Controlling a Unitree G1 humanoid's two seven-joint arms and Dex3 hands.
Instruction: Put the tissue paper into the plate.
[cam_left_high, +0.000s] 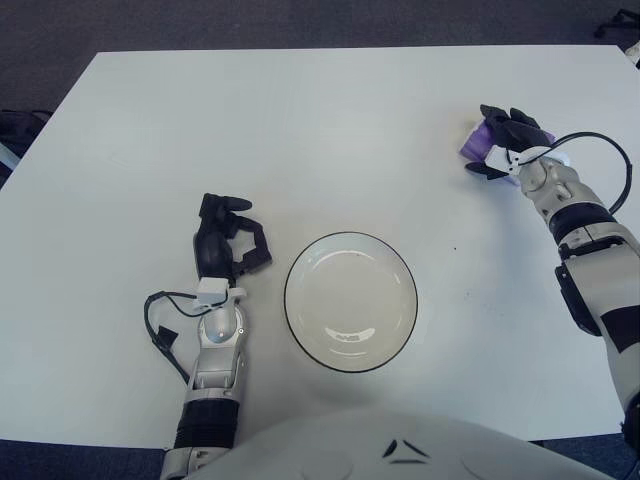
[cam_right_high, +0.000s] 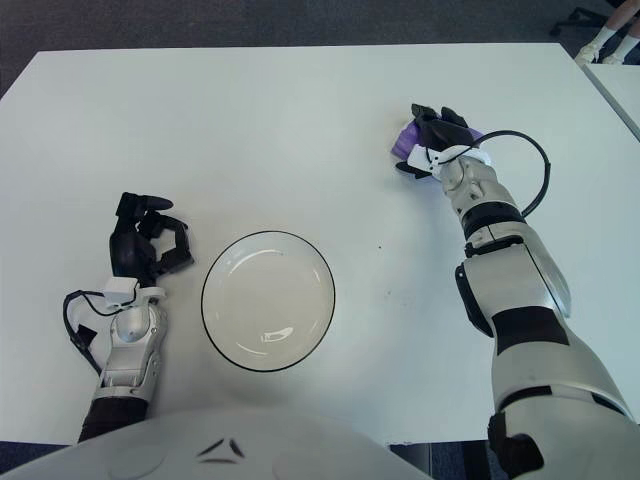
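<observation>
Left eye view: a white table (cam_left_high: 300, 130) seen from above, with both arms reaching onto it.
Right hand (cam_left_high: 508, 140): far on the table's right side, laid over the tissue paper, black fingers (cam_left_high: 523, 128) curled down around the pack's top and near side.
Tissue paper (cam_left_high: 477, 140): a small purple pack, mostly covered by the right hand; only its left end shows. It sits on the table, well apart from the plate, up and to the plate's right.
Plate (cam_left_high: 350, 302): round, white, dark-rimmed, near the table's front edge at centre; nothing lies in it.
Left hand (cam_left_high: 228, 245): just beside the plate's left rim, not touching it; fingers loosely curled, holding nothing.
Left forearm (cam_left_high: 213, 370): silver and black, running from the front edge up to the hand, with a thin black cable (cam_left_high: 157, 328) looping off its left side.
Right forearm (cam_left_high: 585, 250): white and black, coming in from the table's right side and angling up-left to the pack.
Floor (cam_left_high: 300, 22): dark carpet beyond the table's far edge.
</observation>
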